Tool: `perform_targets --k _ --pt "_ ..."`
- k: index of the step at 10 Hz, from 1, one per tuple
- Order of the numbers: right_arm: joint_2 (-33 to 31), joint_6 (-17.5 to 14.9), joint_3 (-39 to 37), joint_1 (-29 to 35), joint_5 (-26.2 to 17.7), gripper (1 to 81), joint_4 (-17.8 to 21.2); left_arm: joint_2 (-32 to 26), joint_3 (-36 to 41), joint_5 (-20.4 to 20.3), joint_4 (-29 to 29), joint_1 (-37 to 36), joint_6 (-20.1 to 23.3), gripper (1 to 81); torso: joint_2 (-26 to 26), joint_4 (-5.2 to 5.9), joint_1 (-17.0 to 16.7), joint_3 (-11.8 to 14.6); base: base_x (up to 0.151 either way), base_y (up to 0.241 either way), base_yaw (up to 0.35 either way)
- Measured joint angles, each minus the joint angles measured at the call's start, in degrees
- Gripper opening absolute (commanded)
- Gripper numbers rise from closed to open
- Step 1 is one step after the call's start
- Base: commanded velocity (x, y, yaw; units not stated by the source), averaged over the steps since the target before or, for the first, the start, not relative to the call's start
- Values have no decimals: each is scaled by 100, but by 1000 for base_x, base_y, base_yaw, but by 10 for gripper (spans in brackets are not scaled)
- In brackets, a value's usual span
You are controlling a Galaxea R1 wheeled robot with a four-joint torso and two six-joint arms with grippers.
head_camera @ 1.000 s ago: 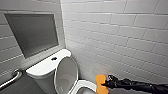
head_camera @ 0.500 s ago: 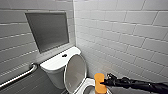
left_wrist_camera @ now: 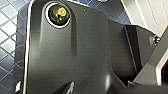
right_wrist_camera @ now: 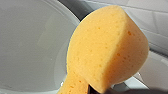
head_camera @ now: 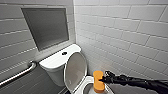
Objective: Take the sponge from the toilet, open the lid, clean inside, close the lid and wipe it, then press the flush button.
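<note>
Pinching the sponge (head_camera: pixel 98 80) in the right gripper (head_camera: pixel 103 79), jaws pressed in at its narrow waist. Reads as a deliberate grip: leaves both rounded lobes free as wiping faces. Seeing one fat lobe in the right wrist view, porous face forward, sticking out past the jaws with greyish underside of the raised lid behind.

Holding it upright, on edge, just over the bowl rim (head_camera: pixel 86 81) on the side nearest the tiled wall (head_camera: pixel 120 32). Cannot tell whether touching the rim or just clear of it.

Reaching in from the right with the arm low and nearly level, presumably to come in beside the raised lid (head_camera: pixel 75 68) rather than across it.

Finding the lid already up, tipped back toward the tank of the toilet (head_camera: pixel 53 62), greyish underside facing out, so open access to the bowl.

Judging this as the clean-inside step: sponge gripped, lid raised, not yet down in the bowl. Likely needing a drop and tilt next. Worth watching for clipping the lid and tipping it forward.

Noting the flush button (head_camera: pixel 64 53) on the tank top, well apart from the sponge. Noting a grab bar (head_camera: pixel 20 73) on the wall beside the tank, away from the work.

Left gripper: cannot tell whether open or closed. Seeing blue floor tiles (left_wrist_camera: pixel 7 30) past the robot's own plate in the left wrist view, so probably parked low, out of the way.
</note>
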Motion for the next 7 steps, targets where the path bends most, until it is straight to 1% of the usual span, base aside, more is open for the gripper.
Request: perform_targets --k 2,5,7 --pt "243 34 -105 201 57 10 4 0 1 -35 0 13 -5 811 0 0 0 -335 0 0 0" --pt "339 67 -412 304 49 10 4 34 6 -60 2 11 -6 811 2 0 2 -833 0 0 0" --pt "601 129 -631 382 74 10 4 50 6 -83 0 2 -9 811 5 0 5 -944 0 0 0"
